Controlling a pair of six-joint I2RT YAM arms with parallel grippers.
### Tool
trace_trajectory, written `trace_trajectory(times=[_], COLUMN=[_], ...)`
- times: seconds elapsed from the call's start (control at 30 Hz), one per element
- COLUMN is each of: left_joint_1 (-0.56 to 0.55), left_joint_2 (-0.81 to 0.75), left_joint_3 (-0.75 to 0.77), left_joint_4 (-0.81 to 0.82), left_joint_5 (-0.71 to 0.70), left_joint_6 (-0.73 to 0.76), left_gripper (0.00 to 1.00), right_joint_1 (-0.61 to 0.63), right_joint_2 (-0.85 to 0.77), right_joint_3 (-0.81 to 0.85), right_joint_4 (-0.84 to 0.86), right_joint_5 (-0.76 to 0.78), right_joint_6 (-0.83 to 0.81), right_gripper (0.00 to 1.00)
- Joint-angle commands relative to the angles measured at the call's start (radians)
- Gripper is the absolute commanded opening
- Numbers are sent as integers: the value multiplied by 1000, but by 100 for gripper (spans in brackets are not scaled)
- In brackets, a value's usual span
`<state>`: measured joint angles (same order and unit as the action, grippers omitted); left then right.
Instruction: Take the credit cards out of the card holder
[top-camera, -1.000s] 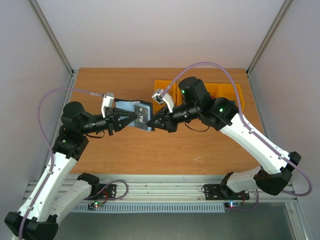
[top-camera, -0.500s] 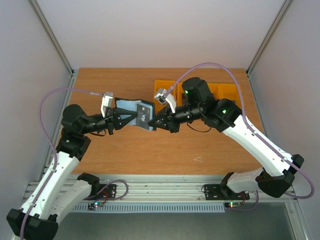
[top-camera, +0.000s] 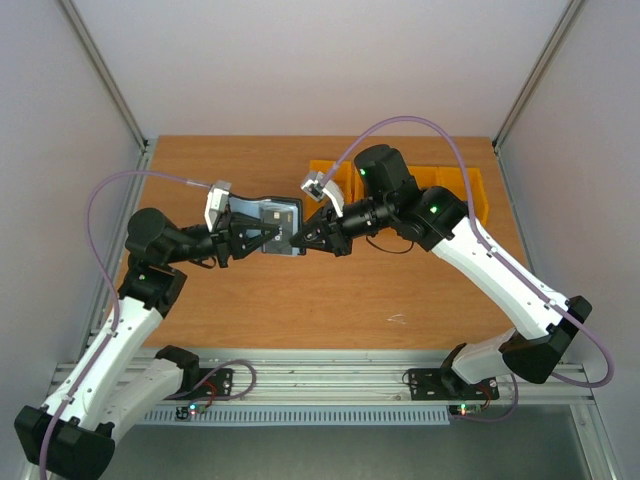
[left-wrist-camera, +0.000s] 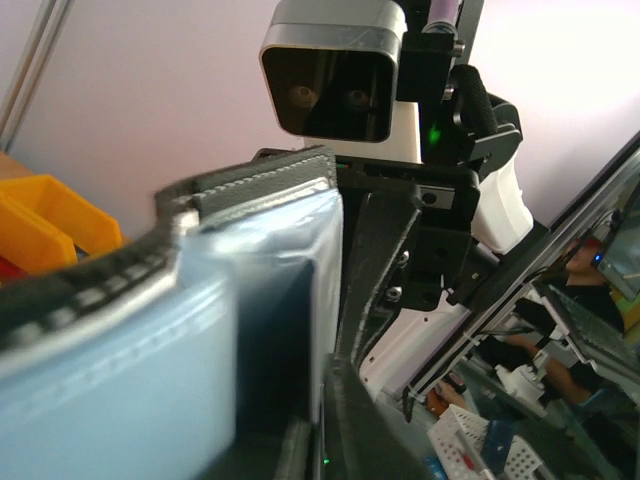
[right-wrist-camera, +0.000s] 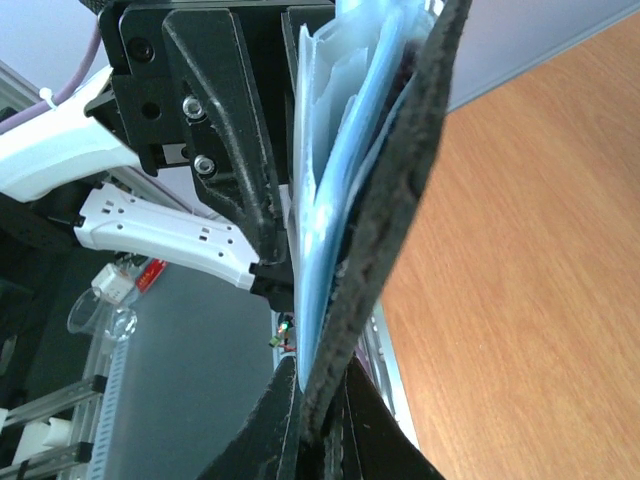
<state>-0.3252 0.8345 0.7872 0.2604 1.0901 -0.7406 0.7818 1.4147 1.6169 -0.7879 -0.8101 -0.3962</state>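
Left arm (top-camera: 112, 338), right arm (top-camera: 490, 265): reaching inward, meeting over tabletop (top-camera: 300, 300). Left tool (top-camera: 262, 232), right tool (top-camera: 303, 240): each clamped on card holder (top-camera: 275, 214), which has a black shell and pale-blue inner leaves, held edgewise.

Bright, even, diffuse light fills the overhead view; only faint, soft shadows lie on the desk (top-camera: 300, 300); focus is crisp throughout; the left wrist view is washed pale behind, and the card holder (left-wrist-camera: 200, 330) sits too close (stitching smeared, edges soft); the right wrist view holds its black edge sharper; the desk beyond blurs.
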Motion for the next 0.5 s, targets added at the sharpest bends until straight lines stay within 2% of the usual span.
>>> trace_trajectory(times=[0.0, 0.07, 0.1, 0.17, 0.23, 0.27, 0.37, 0.43, 0.47], left_joint_1=[-28, -28, -28, -26, -26, -26, -26, -26, -26], left_joint_2=[7, -8, -14, -26, -32, -34, -33, -31, -31], left_joint_3=[0, -4, -6, -6, -4, -5, -6, -6, -6], left_joint_4=[137, 125, 118, 86, 34, 27, 38, 40, 38], left_joint_5=[59, 70, 67, 46, 22, 17, 13, 13, 15], left_joint_6=[-47, -33, -29, -13, 11, 28, 31, 29, 30], left_gripper=[0, 0, 0, 0, 0, 0, 0, 0, 0], right_joint_1=[-1, -18, -29, -44, -48, -47, -47, -47, -47], right_joint_2=[11, 1, -9, -29, -38, -37, -26, -24, -28], right_joint_3=[37, 17, 2, -29, -44, -48, -59, -70, -80], right_joint_4=[64, 72, 83, 106, 108, 109, 118, 135, 148], right_joint_5=[-44, -55, -54, -52, -55, -58, -78, -94, -101], right_joint_6=[-54, -43, -34, -12, -1, 7, 34, 42, 47], right_gripper=[1, 2, 7, 27, 40, 43, 45, 37, 30])
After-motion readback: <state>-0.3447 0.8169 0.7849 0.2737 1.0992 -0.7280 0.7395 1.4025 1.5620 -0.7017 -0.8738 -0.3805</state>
